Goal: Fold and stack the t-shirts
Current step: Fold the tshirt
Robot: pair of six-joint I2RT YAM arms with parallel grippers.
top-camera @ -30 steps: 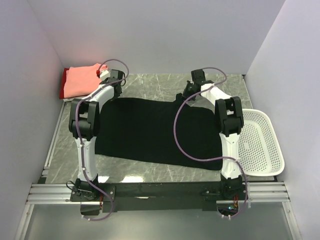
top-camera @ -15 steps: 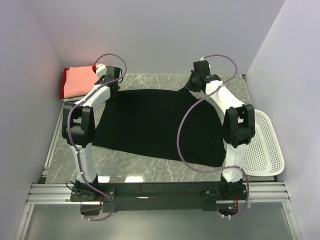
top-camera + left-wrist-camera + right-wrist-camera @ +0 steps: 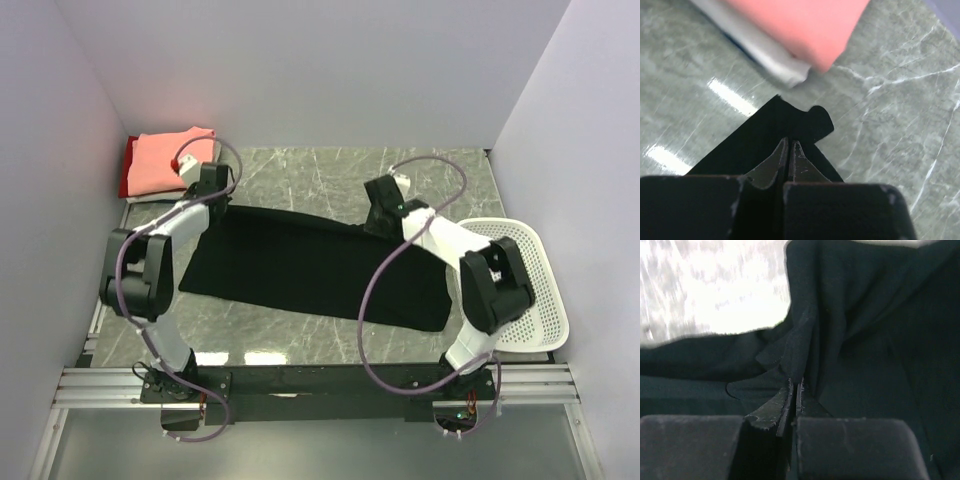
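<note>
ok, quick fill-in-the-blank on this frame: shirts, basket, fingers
1. The left arm's fingers are shut on a corner of the large soft cloth t-shirt, whose colour is ___.
2. The right arm's fingers, not open, are ___ on that t-shirt too.
3. The folded salmon-pink cloth shirt lies at the grey marble table's far ___ corner.
4. The white plastic mesh basket sits beside the ___ arm.

Missing words: black; shut; left; right

The grey-green marbled table (image 3: 300, 165) carries a black t-shirt (image 3: 300, 265) spread across its middle, a folded stack (image 3: 165, 162) at the far left corner (salmon-pink on top) and a white mesh basket (image 3: 535, 300) at the right edge.
</note>
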